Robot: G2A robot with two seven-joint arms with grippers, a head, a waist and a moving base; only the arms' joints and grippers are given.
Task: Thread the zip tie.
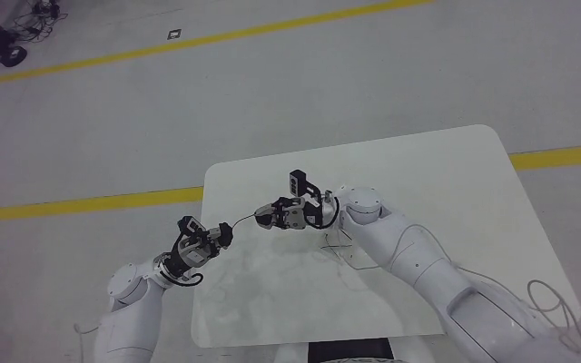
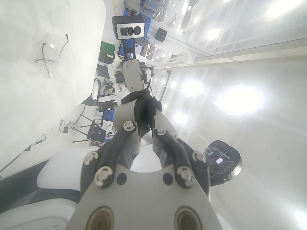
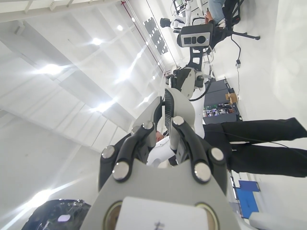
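A thin black zip tie (image 1: 243, 220) spans the short gap between my two grippers above the white table (image 1: 454, 181). My left gripper (image 1: 223, 233) is shut on one end; its black-wrapped fingertips (image 2: 144, 104) pinch together, and the strap (image 2: 149, 87) runs from them toward the right gripper's grey fingers (image 2: 132, 77). My right gripper (image 1: 266, 218) faces it from the other side, shut on the other end. Its fingers (image 3: 169, 106) stand almost together, and the strap between them is hidden. The left gripper (image 3: 184, 81) shows just beyond them.
Several spare zip ties (image 1: 338, 247) lie on a clear sheet (image 2: 51, 48) on the table beside the right forearm. The table's left edge (image 1: 204, 236) runs under the left gripper. A person's dark trouser legs (image 3: 251, 144) show behind the table.
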